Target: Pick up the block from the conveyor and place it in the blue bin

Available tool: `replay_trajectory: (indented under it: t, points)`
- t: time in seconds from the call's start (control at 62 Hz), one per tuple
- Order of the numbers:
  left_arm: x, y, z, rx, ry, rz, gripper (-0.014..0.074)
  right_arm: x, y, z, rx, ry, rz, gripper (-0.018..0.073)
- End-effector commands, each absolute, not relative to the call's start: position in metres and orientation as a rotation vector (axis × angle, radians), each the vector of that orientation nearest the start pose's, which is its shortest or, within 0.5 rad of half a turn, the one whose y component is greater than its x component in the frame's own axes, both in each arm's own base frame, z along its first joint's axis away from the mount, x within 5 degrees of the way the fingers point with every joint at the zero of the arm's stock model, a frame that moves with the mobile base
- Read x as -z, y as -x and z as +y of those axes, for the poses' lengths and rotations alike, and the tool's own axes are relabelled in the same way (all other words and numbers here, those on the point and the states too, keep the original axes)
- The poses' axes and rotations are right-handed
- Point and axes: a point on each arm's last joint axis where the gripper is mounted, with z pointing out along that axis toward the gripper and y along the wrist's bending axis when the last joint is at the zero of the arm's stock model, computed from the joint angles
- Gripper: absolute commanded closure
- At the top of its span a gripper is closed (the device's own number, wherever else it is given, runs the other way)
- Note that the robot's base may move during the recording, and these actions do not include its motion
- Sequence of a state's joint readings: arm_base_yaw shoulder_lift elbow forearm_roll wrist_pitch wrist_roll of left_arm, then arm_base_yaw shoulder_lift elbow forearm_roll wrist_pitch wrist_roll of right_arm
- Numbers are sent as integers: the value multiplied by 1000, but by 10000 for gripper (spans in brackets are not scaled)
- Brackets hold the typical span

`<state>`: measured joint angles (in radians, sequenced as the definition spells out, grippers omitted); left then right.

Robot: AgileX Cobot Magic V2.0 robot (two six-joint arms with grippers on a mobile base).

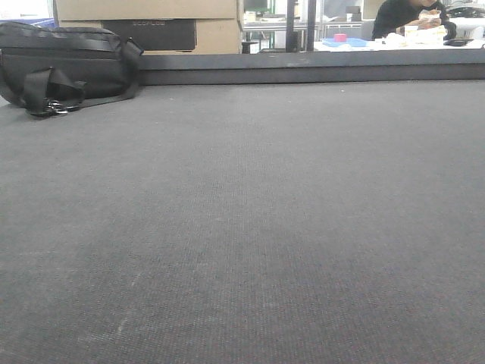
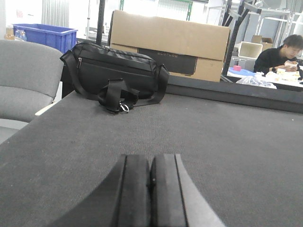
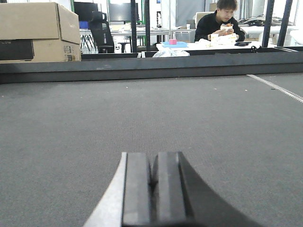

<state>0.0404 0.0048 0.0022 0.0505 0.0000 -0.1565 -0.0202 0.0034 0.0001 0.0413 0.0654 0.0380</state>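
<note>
Left hand (image 2: 150,189) and right hand (image 3: 154,189) hover narrow, pads together, empty, above the conveyor (image 1: 242,227); no block shows, so the next move likely waits on one arriving.

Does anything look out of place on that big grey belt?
Yes: a black bag lies at the far left corner of the conveyor, with its straps trailing onto the belt. It looks like someone's personal belongings rather than something meant to be sorted.

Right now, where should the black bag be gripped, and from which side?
Probably the folded strap loop hanging down its near face: it is thin and stands out from the black bag, whose body looks too bulky. Come from the conveyor side.
</note>
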Motion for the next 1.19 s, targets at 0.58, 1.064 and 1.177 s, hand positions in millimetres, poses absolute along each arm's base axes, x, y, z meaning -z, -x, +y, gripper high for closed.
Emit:
replay_trajectory:
  t: [0.58, 1.064, 1.177]
  points:
    - [-296, -37, 3, 33, 100, 1408, 708, -289, -36, 0, -40, -59, 1406, 727]
    - [-375, -155, 14, -75, 165, 2142, 708, -374, -128, -1, -45, -74, 2202, 727]
    - [-364, -194, 16, -98, 192, 2382, 708, -370, -161, -1, -45, -80, 2366, 727]
